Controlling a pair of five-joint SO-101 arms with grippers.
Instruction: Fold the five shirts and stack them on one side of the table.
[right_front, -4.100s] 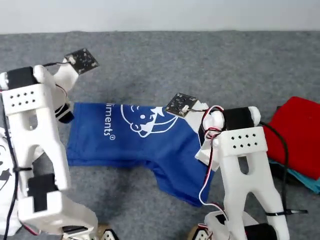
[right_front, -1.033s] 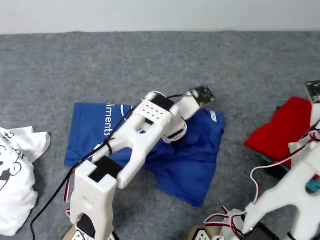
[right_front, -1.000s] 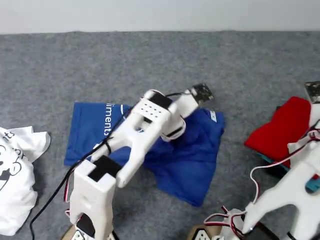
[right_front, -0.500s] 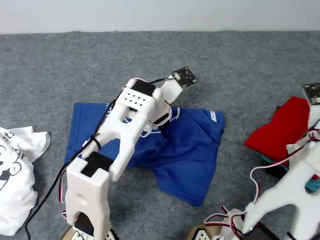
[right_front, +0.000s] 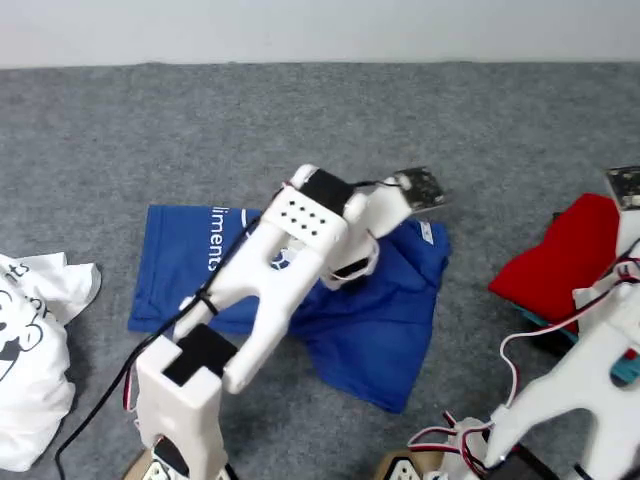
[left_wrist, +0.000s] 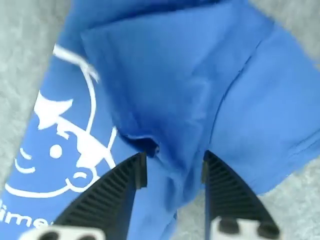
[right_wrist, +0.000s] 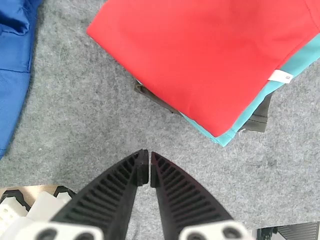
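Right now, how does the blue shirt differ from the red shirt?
The blue shirt lies rumpled mid-table; the red shirt is folded flat. The blue shirt carries white print; the red shirt looks plain. The blue shirt rests on the table; the red shirt tops a teal shirt.
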